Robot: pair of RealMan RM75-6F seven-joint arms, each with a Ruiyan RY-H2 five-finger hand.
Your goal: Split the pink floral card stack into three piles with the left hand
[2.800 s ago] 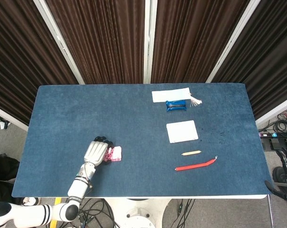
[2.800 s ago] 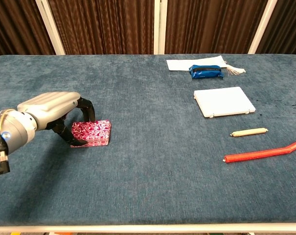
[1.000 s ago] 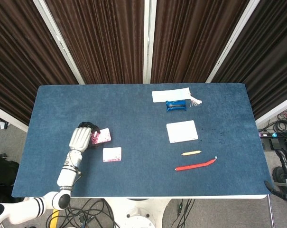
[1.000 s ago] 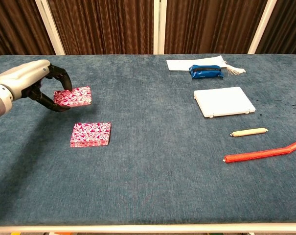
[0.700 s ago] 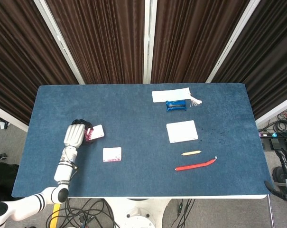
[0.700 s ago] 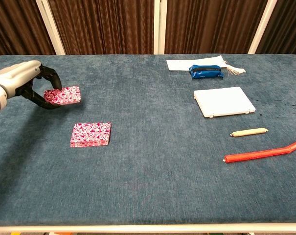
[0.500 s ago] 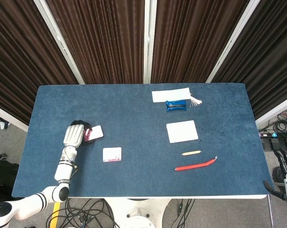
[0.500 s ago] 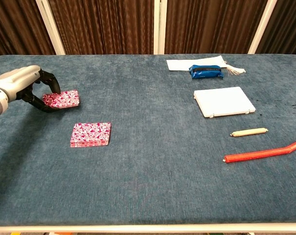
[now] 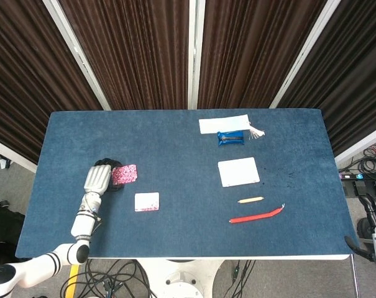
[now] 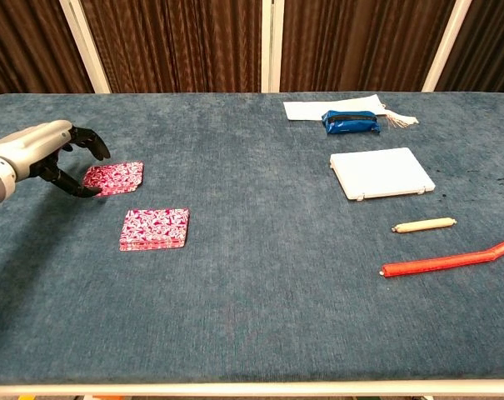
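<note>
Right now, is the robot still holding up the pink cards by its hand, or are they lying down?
Lying down. The far pile sits flat on the table, and the left hand has its fingers spread beside it.

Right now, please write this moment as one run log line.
left hand: open beside far card pile | near card pile: on table | piles: two of three | right hand: off the table

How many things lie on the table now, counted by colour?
Pink floral: 2, the far pile and the near pile
White: 2, the paper sheet and the flat case
Blue: 1, the pouch
Cream: 1, the small stick
Red: 1, the long stick
Total: 7
</note>
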